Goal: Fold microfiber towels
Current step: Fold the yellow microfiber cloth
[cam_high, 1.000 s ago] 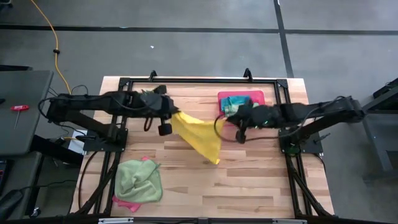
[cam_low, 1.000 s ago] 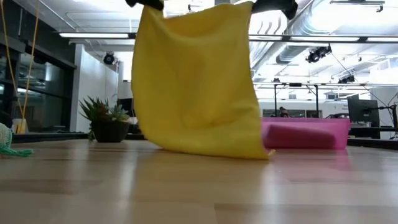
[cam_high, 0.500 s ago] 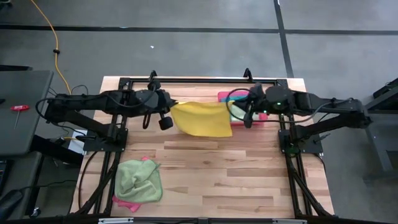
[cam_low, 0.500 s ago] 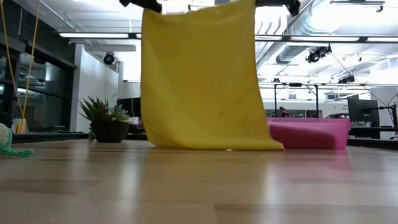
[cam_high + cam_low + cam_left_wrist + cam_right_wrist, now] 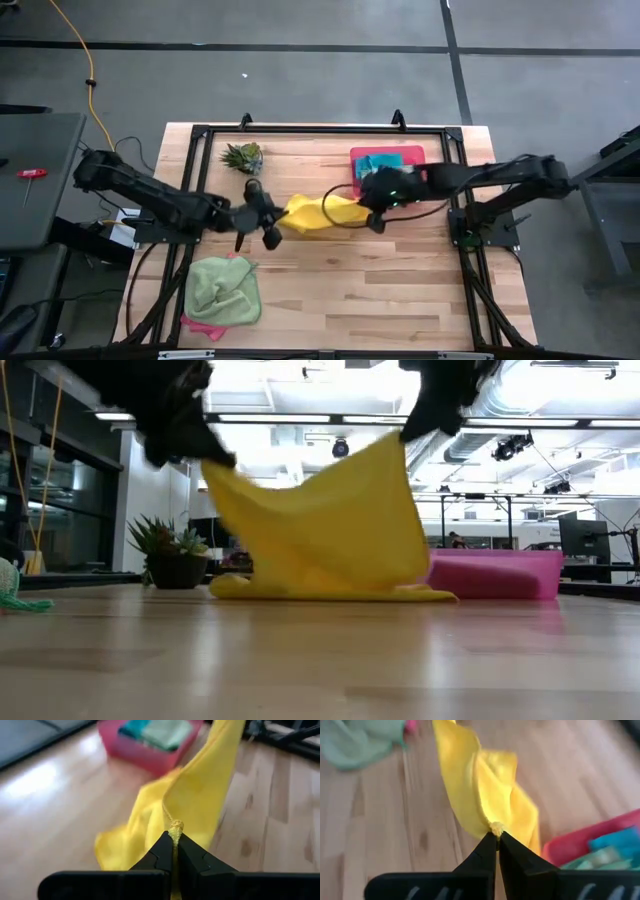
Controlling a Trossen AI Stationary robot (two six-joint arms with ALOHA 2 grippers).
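At centre frame of the high view, the yellow towel (image 5: 315, 214) hangs between the two grippers, its lower edge resting on the table (image 5: 400, 290). The left gripper (image 5: 268, 222) is clamped on one corner; its wrist view shows the fingers closed tight on the hem. The right gripper (image 5: 372, 203) is likewise clamped on the opposite corner, just beside the pink tray (image 5: 388, 153) at upper right.

Status: in my judgement the fold on this towel is only beginning. The low view shows the lower edge laid on the table and the rest sagging from the grippers, with no crease set.

Remaining work: a light green towel (image 5: 224, 288) lies crumpled at lower left, on top of a pink towel (image 5: 204, 326) whose edge just shows beneath it. Neither is folded. A teal towel (image 5: 382, 162) sits in the tray with something pale green beside it; whether these are finished folds cannot be confirmed. The plant (image 5: 243, 156) stands clear at upper left.
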